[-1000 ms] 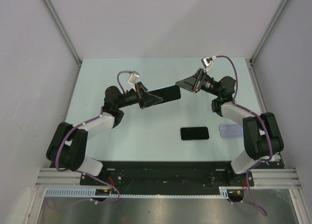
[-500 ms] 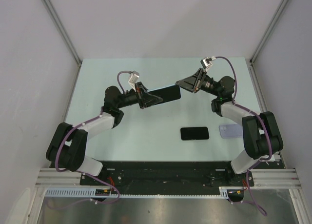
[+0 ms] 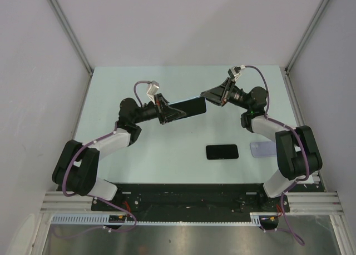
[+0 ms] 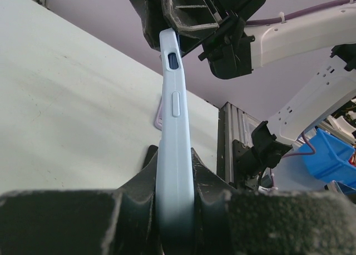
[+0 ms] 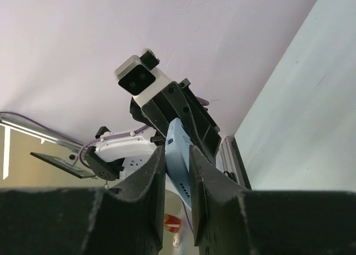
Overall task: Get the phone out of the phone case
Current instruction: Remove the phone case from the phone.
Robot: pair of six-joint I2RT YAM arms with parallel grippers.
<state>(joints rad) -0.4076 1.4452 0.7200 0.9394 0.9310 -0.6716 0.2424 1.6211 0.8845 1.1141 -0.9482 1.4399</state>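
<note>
The phone, dark screen up, sits in a light blue phone case and is held in the air between both arms over the middle of the table. My left gripper is shut on its left end. In the left wrist view the phone case runs edge-on up from my left gripper. My right gripper is shut on the far right corner. In the right wrist view the phone case is pinched between the fingers of my right gripper.
A bare black phone lies flat on the table near the front. A translucent lavender case lies just right of it, beside the right arm's base. Grey walls enclose the table on three sides.
The right wrist has turned slightly. The phone and the left arm have stayed where they were.
</note>
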